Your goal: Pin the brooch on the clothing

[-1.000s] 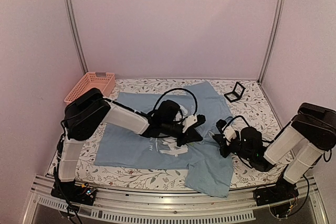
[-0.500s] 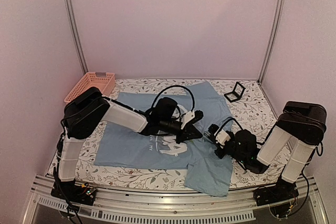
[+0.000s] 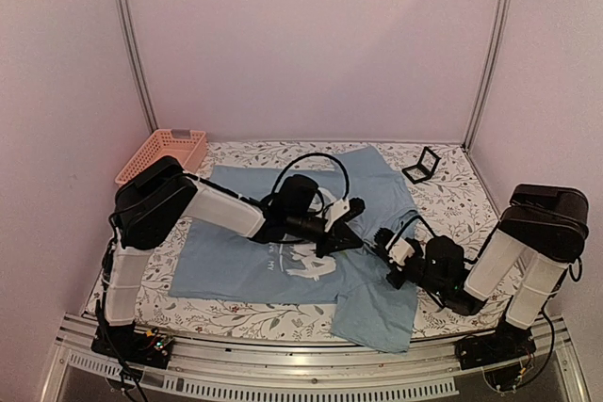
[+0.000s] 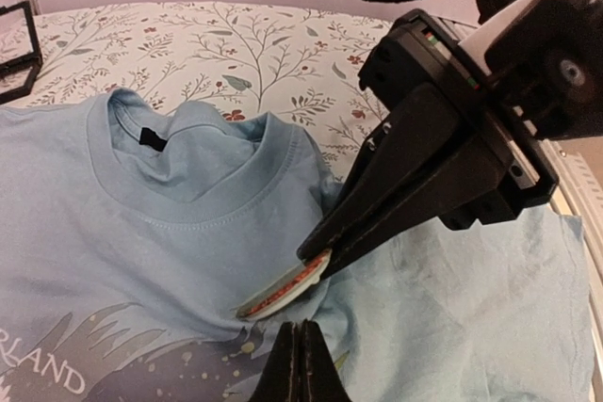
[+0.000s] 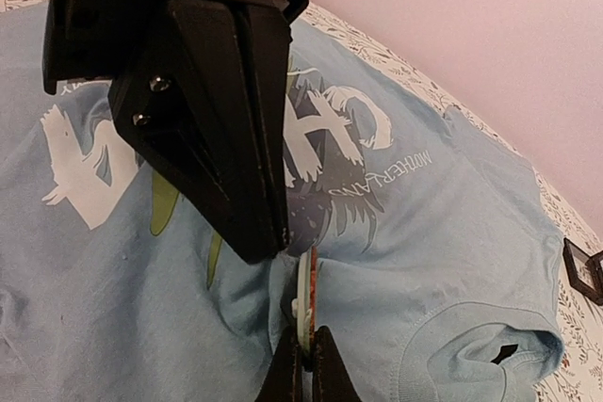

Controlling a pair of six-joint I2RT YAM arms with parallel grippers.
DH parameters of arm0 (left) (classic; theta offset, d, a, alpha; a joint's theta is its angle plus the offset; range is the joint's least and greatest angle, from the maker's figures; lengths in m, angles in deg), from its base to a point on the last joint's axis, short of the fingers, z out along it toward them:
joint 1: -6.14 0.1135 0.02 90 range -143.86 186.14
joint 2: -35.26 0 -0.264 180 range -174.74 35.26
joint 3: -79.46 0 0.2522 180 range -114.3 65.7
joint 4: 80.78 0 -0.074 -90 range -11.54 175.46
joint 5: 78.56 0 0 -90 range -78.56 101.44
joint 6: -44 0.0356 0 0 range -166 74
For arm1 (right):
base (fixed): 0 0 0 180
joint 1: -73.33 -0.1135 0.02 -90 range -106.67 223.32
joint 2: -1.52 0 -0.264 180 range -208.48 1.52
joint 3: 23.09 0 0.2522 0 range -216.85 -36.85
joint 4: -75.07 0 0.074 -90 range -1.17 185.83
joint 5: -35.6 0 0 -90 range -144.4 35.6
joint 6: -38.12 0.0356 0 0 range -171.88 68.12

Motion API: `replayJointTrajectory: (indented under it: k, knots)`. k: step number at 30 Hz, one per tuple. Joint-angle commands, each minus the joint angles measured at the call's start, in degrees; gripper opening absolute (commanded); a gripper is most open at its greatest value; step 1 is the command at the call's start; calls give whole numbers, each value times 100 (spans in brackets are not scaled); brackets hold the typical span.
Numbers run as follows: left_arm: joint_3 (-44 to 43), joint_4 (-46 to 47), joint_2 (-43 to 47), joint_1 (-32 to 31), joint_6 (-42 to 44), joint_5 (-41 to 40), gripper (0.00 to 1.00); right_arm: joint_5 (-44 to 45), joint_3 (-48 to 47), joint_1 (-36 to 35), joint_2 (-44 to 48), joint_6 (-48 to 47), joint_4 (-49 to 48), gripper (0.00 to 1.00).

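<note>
The right claw (image 4: 316,251) is closed on the brooch (image 4: 283,291), gripping it by the rim at the very fingertips. The disc is held on edge against the shirt (image 4: 141,242), just below the collar (image 4: 188,204), at the upper edge of the printed design.

The left claw (image 5: 268,247) is closed, with its tips down at the cloth just beside the brooch. Whether a fold is pinched between them cannot be told.

Handling assessment:
- **Brooch:** It is judged light, rigid and small. The rim hold leaves little margin, and a smooth face could twist or slip out under sideways pressure. The pin side is not visible, so its orientation cannot be confirmed.
- **Shirt:** It is soft, thin knit that bunches around the claws and is likely to yield rather than resist a point. It is best taken by a pinched fold close to the pinning spot, so the cloth is taut there. The ribbed collar looks thicker and is better avoided.
</note>
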Motion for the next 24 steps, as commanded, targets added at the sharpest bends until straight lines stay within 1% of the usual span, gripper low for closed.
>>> replayJointTrajectory:
  k: [1, 10, 14, 17, 18, 24]
  knots:
    - [-101, -28, -122, 46, -8, -94, 0, -261, 85, -49, 281, 231, -219, 0]
    - [-110, -7, -163, 49, -26, -142, 0, -431, 136, -51, 363, 463, -244, 0]
    - [-109, -38, -218, 36, -7, -150, 0, -787, 102, -38, 435, 560, -233, 0]
    - [-114, -38, -272, 29, 6, -218, 0, -796, 79, -34, 496, 687, -226, 0]
    - [-128, -42, -290, 24, 12, -233, 0, -975, 76, -32, 509, 707, -229, 0]
    - [-141, -75, -358, -13, 46, -237, 0, -1149, 76, 68, 587, 875, -185, 0]
